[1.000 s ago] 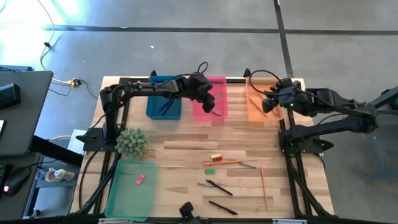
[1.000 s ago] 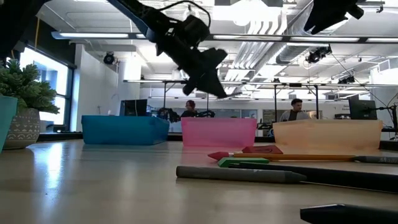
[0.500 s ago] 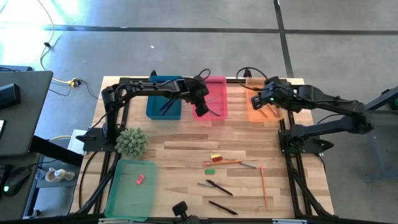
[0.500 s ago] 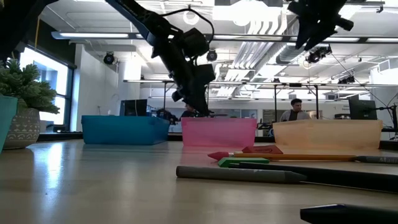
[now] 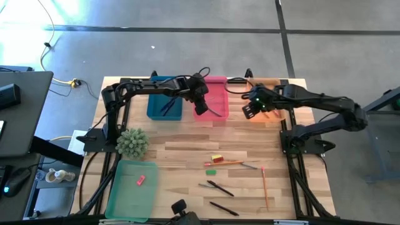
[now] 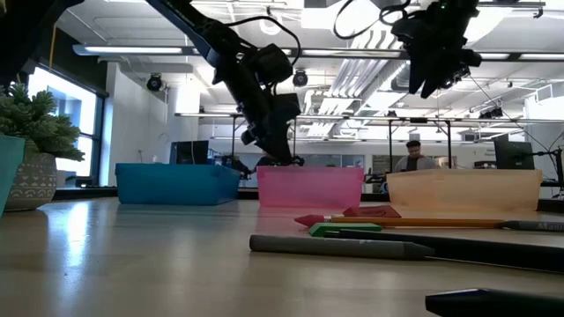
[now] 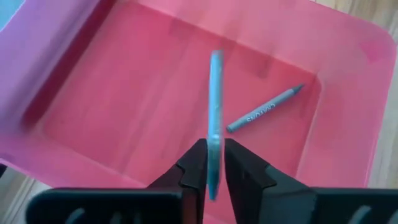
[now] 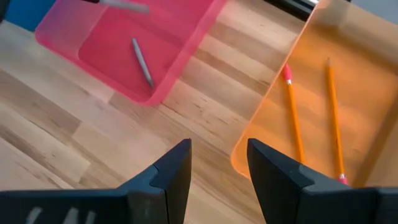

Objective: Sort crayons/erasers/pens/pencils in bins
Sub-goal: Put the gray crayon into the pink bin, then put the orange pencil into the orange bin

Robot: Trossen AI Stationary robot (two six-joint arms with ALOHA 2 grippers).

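Observation:
My left gripper (image 5: 201, 107) hangs over the pink bin (image 5: 219, 94), shut on a pale blue-grey crayon (image 7: 215, 106). Another grey crayon (image 7: 264, 112) lies on that bin's floor. My right gripper (image 8: 217, 155) is open and touches nothing. It hovers above the bare wood between the pink bin and the orange bin (image 5: 262, 115), which holds two pencils (image 8: 292, 118). Near the middle of the table lie a yellow eraser (image 5: 217, 157), a green eraser (image 5: 211, 171), pencils (image 5: 265, 187) and dark pens (image 5: 220, 187). My left gripper pinches the crayon's near end (image 7: 214, 146) between its two fingertips (image 7: 198, 163). The fingers slant down from above, and the crayon sticks out ahead, along them. It hangs clear above the pink bin's floor and looks blurred.
The blue bin (image 5: 165, 106) with pens stands left of the pink one. The green bin (image 5: 130, 187) at the near left holds a pink eraser (image 5: 140, 180). A potted plant (image 5: 132, 142) stands behind it.
My left gripper has sunk toward the pink bin and tipped further downward, keeping the crayon. My right gripper has swung from over the orange bin toward the table's left and come lower, staying open.

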